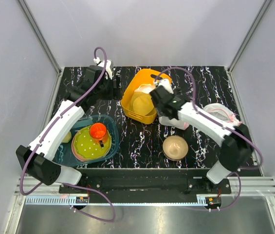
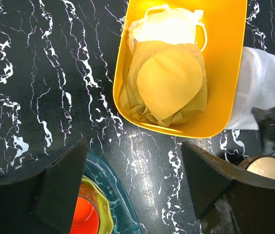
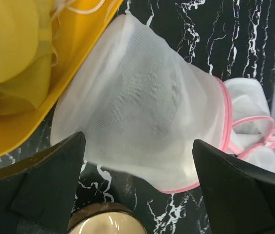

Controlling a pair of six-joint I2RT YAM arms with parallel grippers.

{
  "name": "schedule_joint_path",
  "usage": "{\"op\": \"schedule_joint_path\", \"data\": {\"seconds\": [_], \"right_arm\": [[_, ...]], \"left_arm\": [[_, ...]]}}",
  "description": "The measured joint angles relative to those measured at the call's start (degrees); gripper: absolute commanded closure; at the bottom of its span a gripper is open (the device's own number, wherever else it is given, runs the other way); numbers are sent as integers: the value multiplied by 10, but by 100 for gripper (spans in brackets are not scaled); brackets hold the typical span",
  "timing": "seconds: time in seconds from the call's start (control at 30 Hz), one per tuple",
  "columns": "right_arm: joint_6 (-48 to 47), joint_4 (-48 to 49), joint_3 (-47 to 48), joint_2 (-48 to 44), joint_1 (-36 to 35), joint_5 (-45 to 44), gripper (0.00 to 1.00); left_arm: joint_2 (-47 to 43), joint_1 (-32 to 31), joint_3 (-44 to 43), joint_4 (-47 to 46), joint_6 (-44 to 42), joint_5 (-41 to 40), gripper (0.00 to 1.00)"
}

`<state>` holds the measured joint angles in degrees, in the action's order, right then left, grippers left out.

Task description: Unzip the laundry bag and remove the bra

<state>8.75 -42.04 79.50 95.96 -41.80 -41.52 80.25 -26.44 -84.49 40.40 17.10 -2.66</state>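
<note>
1. Laundry bag (image 3: 142, 107) lies against the yellow basket's (image 2: 225, 73) right side, just far of the tan bowl (image 3: 103, 222).
2. Right gripper (image 3: 137, 146) hovers over it, fingers spread, empty. Left gripper (image 2: 133, 146), left of the basket, is also spread and empty.
3. Bra: only a dim shadow inside the mesh, unconfirmed.
4. Next: locate the zip pull on the pink trim (image 3: 226, 117) and pinch the pull alone, not the mesh.

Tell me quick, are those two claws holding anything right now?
Left gripper: open, empty.
Right gripper: open over the laundry bag, not gripping it.
</note>
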Motion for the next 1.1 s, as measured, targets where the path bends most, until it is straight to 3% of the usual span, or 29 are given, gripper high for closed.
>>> {"op": "schedule_joint_path", "data": {"seconds": [0.1,0.3,0.43,0.6,0.77,0.93,1.0,1.1], "right_arm": [[18,26,-31,-82,33,68,0],[93,100,-89,-303,212,208,0],[142,114,-155,-372,341,315,0],[202,148,-252,-362,478,458,2],[251,210,-315,-295,485,574,6],[277,254,-331,-254,485,621,10],[283,274,-332,-254,485,630,33],[287,314,-332,-241,485,635,77]], "left_arm": [[-5,1,0,0,-1,2,18],[12,-12,-7,-5,11,30,18],[90,-112,-86,11,13,-14,20],[197,-229,-175,11,17,-26,21],[226,-245,-179,30,29,-25,21],[247,-247,-210,37,33,-26,21],[253,-250,-219,37,35,-26,22],[258,-253,-224,36,38,-25,22]]}}
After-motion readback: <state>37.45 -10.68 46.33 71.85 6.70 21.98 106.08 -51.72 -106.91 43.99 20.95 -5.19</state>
